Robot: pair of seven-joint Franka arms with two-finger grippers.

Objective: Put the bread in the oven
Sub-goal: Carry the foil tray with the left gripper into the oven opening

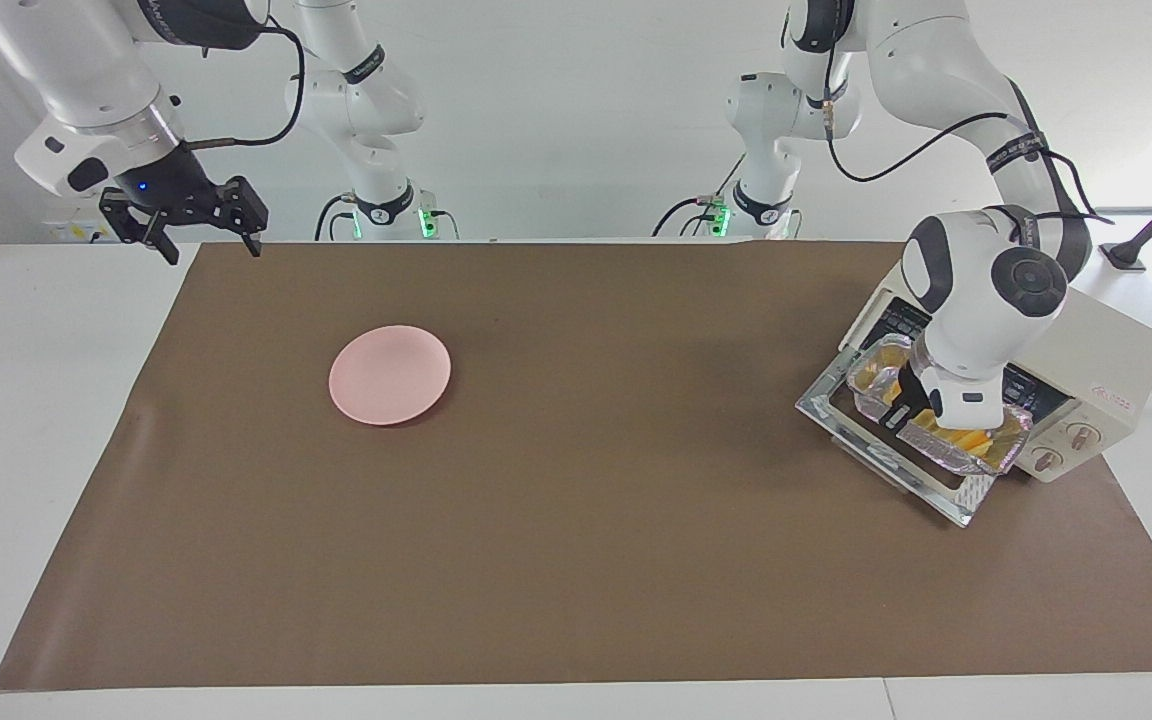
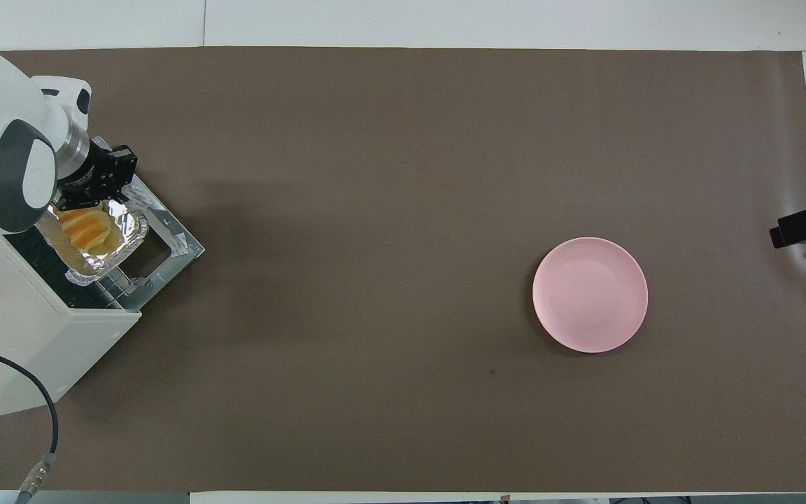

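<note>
Bread [image 1: 966, 437] sits in a foil tray [image 1: 936, 455] held over the oven [image 1: 1106, 370] door, w/ the left gripper [image 1: 908, 408] clamped shut on the tray's rim. Overhead view shows the loaf's ridged top [image 2: 85, 231]; facing view shows the knobs & tray off the door. Right gripper [image 1: 198, 228] waits open over the table edge, pink plate [image 1: 390, 374] well apart.

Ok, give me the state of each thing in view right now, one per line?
Oven: door dropped open.
Foil tray: gripped, over the open door at the oven mouth.
Bread: in the tray.
Left gripper: shut on the tray's rim.
Right gripper: open, empty, waiting.
Pink plate: empty.
</note>
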